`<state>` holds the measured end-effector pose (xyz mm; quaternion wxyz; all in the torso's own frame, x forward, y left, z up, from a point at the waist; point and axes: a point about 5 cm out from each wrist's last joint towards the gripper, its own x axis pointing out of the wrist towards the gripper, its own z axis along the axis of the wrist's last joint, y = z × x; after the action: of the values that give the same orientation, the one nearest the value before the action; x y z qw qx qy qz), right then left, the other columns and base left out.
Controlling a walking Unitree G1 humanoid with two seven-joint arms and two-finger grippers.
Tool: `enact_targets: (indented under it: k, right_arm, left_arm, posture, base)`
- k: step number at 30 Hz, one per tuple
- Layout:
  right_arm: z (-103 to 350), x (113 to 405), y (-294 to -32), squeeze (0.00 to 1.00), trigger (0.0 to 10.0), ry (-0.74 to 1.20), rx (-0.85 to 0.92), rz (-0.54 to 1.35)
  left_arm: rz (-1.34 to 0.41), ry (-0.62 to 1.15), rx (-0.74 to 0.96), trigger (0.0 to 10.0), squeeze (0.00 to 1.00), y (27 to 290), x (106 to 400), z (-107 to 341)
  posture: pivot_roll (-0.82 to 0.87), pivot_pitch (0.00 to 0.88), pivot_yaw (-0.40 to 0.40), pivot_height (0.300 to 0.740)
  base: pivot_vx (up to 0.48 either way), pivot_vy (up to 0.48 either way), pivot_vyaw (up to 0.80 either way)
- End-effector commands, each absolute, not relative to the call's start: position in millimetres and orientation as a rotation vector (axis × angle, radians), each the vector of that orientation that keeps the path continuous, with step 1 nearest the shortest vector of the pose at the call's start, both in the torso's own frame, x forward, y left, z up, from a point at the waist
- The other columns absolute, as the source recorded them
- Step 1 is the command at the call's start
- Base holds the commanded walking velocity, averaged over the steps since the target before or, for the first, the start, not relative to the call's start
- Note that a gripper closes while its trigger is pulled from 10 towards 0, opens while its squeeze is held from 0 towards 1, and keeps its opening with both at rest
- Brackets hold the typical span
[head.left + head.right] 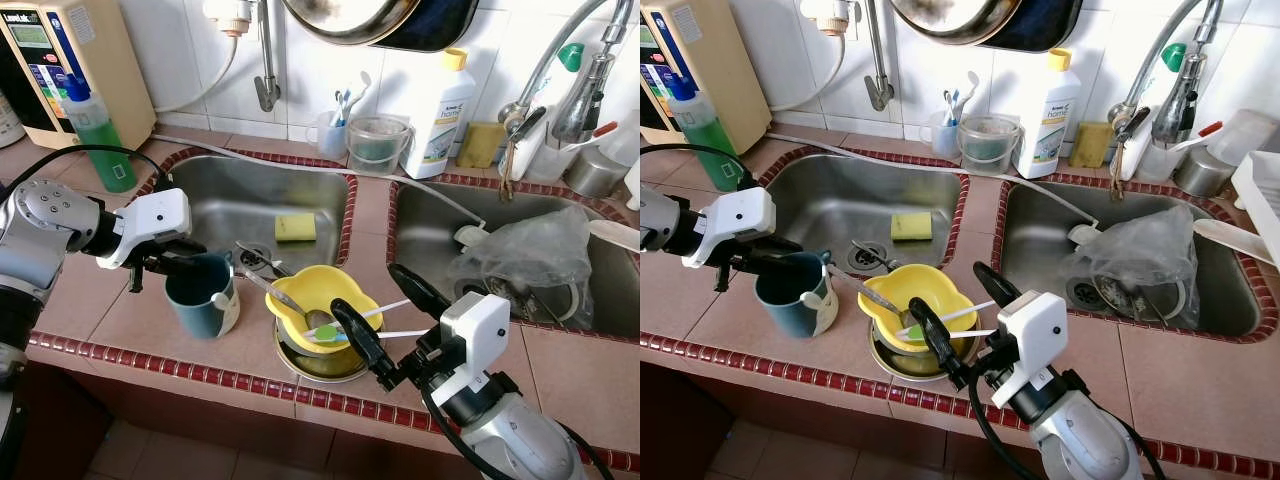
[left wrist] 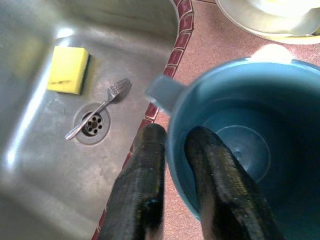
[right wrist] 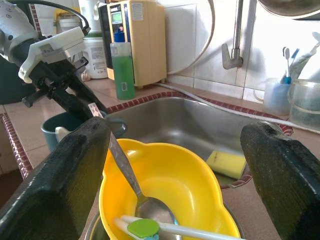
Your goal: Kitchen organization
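A blue mug point(image 1: 200, 297) stands on the tiled counter in front of the left sink. My left gripper point(image 1: 203, 258) is shut on its rim, one finger inside the wall and one outside point(image 2: 145, 165). To its right a yellow bowl point(image 1: 318, 285) sits in a steel bowl point(image 1: 322, 364). The yellow bowl holds a metal spoon point(image 1: 283, 297) and a white utensil with a green end point(image 1: 330, 333). My right gripper point(image 1: 364, 287) is open just to the right of the yellow bowl, its fingers point(image 3: 75, 165) spread wide and touching nothing.
The left sink point(image 1: 215, 190) holds a yellow sponge point(image 1: 295, 227) and a fork point(image 2: 102, 105) at the drain. A crumpled plastic bag point(image 1: 530, 255) lies in the right sink. A green soap bottle point(image 1: 100, 130), cups and a white detergent bottle point(image 1: 445, 110) line the back.
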<state>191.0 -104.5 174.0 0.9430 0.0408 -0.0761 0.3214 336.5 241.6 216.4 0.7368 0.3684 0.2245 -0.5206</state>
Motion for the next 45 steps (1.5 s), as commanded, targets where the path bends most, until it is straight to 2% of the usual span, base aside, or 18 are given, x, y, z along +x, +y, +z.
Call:
enact_targets:
  k: [1,25,28,33,42,43,44,45]
  right_arm:
    - [177.7,188.3,-103.6,0.0,10.0,-0.168,0.078,0.661]
    - [176.9,192.0,-105.5,0.0,10.0,-0.177,0.073,0.641]
    - [176.9,192.7,-105.3,0.0,10.0,-0.179,0.073,0.641]
    - [177.8,194.3,-104.9,0.0,10.0,-0.187,0.073,0.64]
    - [181.3,200.0,-104.3,0.0,10.0,-0.213,0.082,0.619]
    - [182.3,201.2,-104.2,0.0,10.0,-0.219,0.086,0.614]
    - [183.1,202.2,-103.9,0.0,10.0,-0.225,0.092,0.609]
    - [184.0,203.6,-103.2,0.0,10.0,-0.231,0.097,0.604]
  left_arm:
    - [-1.154,0.512,0.845,0.0,0.0,242.1,335.8,220.2]
    - [-1.109,0.501,0.821,0.0,0.0,245.5,340.2,220.7]
    - [-1.063,0.455,0.769,0.0,0.0,247.4,344.0,223.4]
    - [-0.957,0.342,0.569,0.0,0.0,244.2,353.6,226.3]
    - [-0.817,0.189,0.34,0.0,0.0,227.9,364.0,214.7]
    - [-0.788,0.167,0.307,1.3,0.0,225.0,365.7,213.2]
    - [-0.767,0.147,0.281,10.0,0.0,222.1,366.8,211.8]
    - [-0.74,0.121,0.252,10.0,0.0,218.5,368.3,210.8]
  posture:
    - [0.04,0.054,0.028,0.74]
    - [0.04,0.043,0.023,0.74]
    - [0.04,0.031,0.019,0.74]
    - [0.04,0.018,0.016,0.74]
    - [0.04,0.0,0.009,0.74]
    - [0.04,0.0,0.009,0.74]
    - [0.04,0.0,0.005,0.74]
    - [0.04,0.0,0.005,0.74]
  base:
    - [0.0,0.0,0.0]
    - [0.0,0.0,0.0]
    - [0.0,0.0,0.0]
    - [0.0,0.0,0.0]
    - [0.0,0.0,0.0]
    - [0.0,0.0,0.0]
    - [0.0,0.0,0.0]
    - [0.0,0.0,0.0]
